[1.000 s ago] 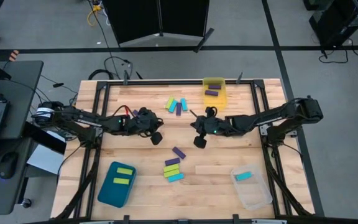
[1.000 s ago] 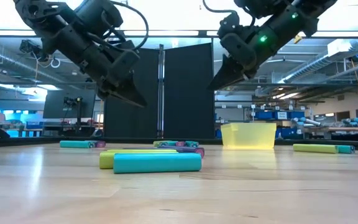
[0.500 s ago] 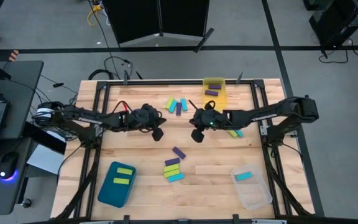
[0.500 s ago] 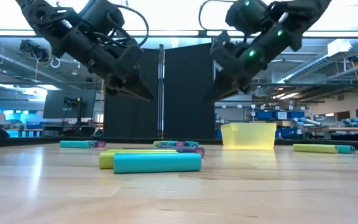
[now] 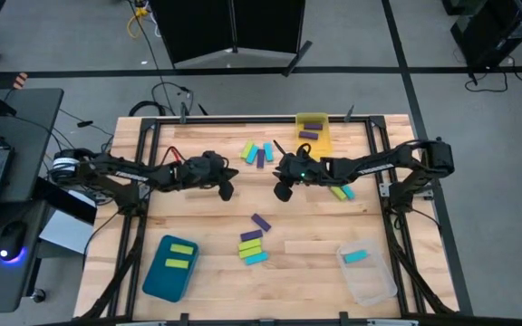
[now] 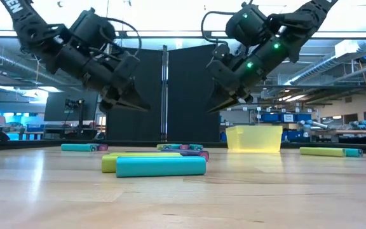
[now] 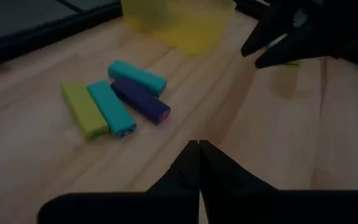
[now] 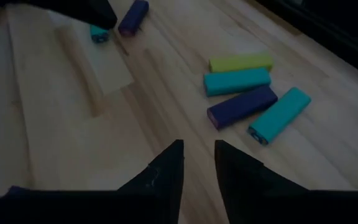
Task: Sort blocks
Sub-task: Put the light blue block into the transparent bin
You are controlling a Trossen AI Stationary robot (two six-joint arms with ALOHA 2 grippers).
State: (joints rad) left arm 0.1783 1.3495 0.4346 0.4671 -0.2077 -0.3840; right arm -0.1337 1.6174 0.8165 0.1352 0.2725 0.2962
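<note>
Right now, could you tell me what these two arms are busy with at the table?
They are sorting small coloured blocks into bins. Both hover in front of the group of four blocks beside the yellow bin, which holds purple ones. The left hand is shut and empty; the right hand is slightly open and empty. More blocks wait mid-table.

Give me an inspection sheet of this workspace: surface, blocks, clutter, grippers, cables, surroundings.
Surface: wooden table, bare between the piles.
Job's things: four blocks at the far middle, a second pile near the centre front; purple ones in the yellow bin, green in the teal bin, one cyan in the clear bin.
Clutter: nothing seen.
Grippers: left gripper shut, empty, above the table; right gripper fingers parted, empty, facing it.
Cables: black loops on the floor behind the table.
Surroundings: laptop desk at left, black panels behind.
</note>
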